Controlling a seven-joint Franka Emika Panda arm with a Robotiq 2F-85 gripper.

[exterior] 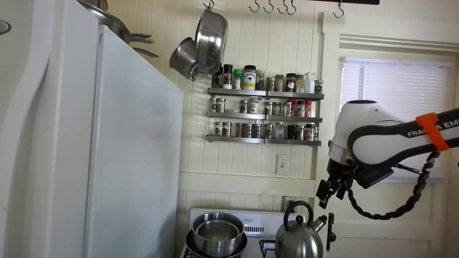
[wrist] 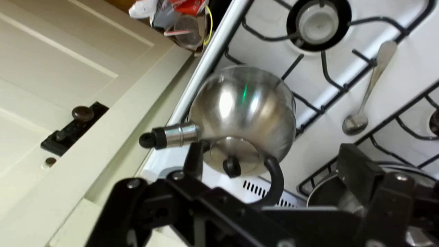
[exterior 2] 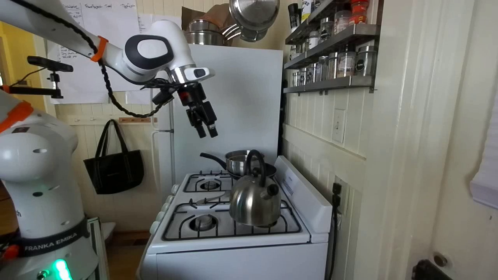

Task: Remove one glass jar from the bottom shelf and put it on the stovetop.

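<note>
Jaws spread wide, the gripper (wrist: pixel 276 163) hangs in the air, higher than the stovetop (wrist: pixel 315 147). In the wrist view the kettle (wrist: pixel 240 113) shows below it, mostly between its fingers (wrist: pixel 360 171), and a spoon (wrist: pixel 371 87) lies on the stovetop near the kettle, also lower than the gripper. Jars (exterior: pixel 226 129) stand in a row on the bottom shelf (exterior: pixel 235 139), well apart from the gripper: in an exterior view they are to its left and higher. Left of the gripper there too, but lower, nested bowls (exterior: pixel 215 248) sit in a pan (exterior: pixel 189 242).
</note>
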